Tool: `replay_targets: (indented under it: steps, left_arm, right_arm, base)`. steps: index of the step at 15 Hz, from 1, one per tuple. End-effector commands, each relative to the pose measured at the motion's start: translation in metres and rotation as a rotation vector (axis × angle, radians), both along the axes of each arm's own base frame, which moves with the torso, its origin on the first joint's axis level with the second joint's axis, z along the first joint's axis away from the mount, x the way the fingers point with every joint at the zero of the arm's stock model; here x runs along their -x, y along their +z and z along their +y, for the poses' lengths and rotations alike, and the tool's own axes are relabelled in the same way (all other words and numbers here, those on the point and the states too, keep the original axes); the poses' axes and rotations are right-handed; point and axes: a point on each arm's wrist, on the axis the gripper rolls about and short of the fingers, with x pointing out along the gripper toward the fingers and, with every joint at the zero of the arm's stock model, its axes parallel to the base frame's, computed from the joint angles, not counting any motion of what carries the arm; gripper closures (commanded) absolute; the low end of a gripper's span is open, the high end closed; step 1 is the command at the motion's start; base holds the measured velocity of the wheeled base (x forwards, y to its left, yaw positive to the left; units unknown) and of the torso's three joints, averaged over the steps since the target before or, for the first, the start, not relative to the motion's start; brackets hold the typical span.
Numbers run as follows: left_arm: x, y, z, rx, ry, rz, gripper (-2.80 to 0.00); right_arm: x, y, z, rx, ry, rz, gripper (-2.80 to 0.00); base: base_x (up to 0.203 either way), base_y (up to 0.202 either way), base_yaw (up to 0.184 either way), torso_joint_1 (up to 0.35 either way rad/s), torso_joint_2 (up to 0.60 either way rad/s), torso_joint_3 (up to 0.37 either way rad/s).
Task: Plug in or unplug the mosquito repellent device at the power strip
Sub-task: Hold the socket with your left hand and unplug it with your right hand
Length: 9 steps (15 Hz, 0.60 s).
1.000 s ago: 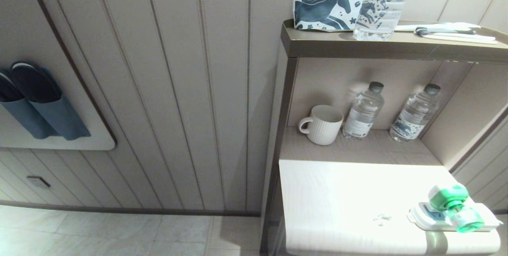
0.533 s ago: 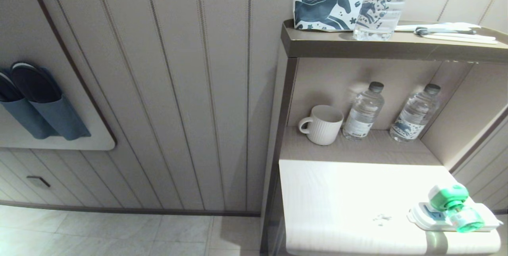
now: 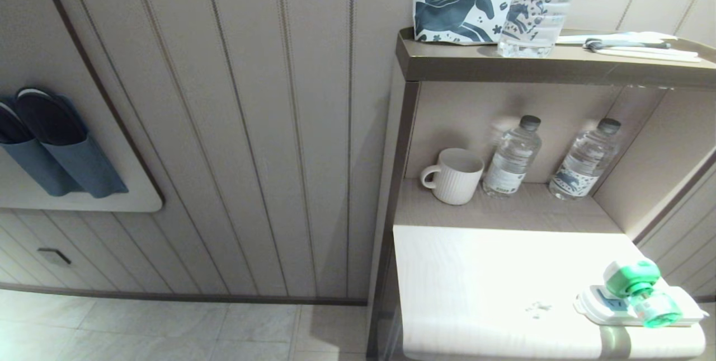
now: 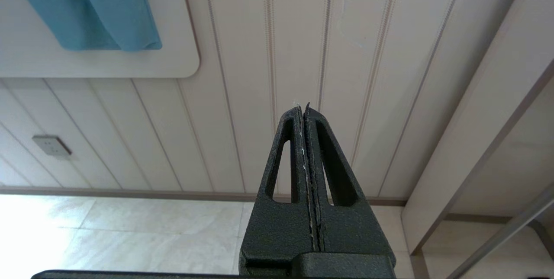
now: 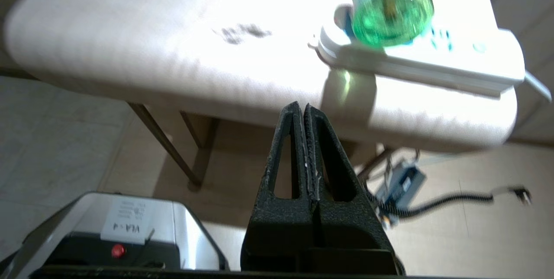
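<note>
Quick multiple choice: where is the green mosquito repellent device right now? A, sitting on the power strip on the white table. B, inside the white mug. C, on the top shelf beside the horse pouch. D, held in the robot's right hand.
A: the mosquito repellent device sits on the power strip at the white table's near right corner.

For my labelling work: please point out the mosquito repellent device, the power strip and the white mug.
mosquito repellent device (image 3: 632,278), head view, green cap.
power strip (image 3: 685,309), head view, bare white end.
white mug (image 3: 460,179), head view, ribbed side.
</note>
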Motion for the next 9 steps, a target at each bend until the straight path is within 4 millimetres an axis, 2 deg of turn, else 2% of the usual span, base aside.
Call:
replay_targets:
  steps: [1, 6, 9]
  left_arm:
    - [0.000, 0.000, 0.000, -0.002, -0.001, 0.001, 0.00]
    - [0.000, 0.000, 0.000, -0.003, -0.004, 0.005, 0.00]
    - [0.000, 0.000, 0.000, -0.003, -0.006, 0.005, 0.00]
  right_arm:
    - [0.000, -0.003, 0.000, 0.004, 0.029, -0.013, 0.00]
    - [0.002, -0.003, 0.001, 0.007, 0.112, -0.015, 0.00]
    - [0.017, -0.007, 0.000, 0.021, 0.126, -0.078, 0.00]
  base:
    - [0.000, 0.000, 0.000, 0.000, 0.00, 0.000]
    - [0.000, 0.000, 0.000, 0.000, 0.00, 0.000]
    - [0.000, 0.000, 0.000, 0.000, 0.00, 0.000]
